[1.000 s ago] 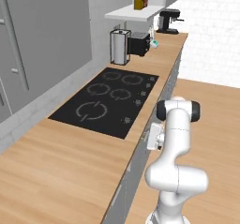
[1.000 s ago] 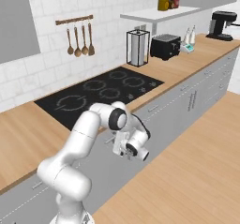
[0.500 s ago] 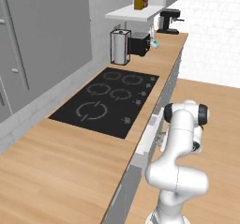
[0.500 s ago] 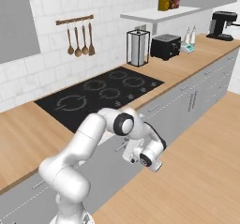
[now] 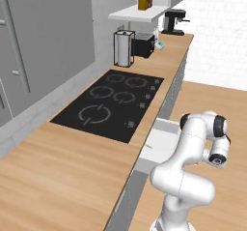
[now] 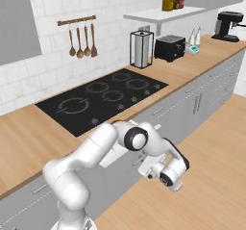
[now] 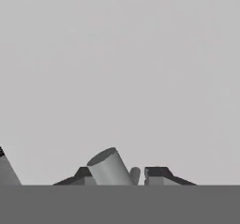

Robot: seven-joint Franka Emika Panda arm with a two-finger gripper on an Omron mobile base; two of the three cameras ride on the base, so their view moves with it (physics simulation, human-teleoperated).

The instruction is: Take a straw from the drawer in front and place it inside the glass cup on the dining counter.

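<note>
Pale grey-white, the drawer (image 5: 163, 140) stands pulled out under the wooden worktop, just in front of the black stovetop (image 5: 110, 103). The green straw (image 5: 147, 146) lies inside it, near its left edge. The gripper (image 7: 125, 175) is at the drawer's handle (image 7: 108, 168); whether it clenches it I cannot tell.

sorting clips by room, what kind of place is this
A rendered home kitchen: a black stovetop set in a wooden worktop, wooden utensils hanging on the white tiled wall, and a toaster and coffee machine further along.
</note>
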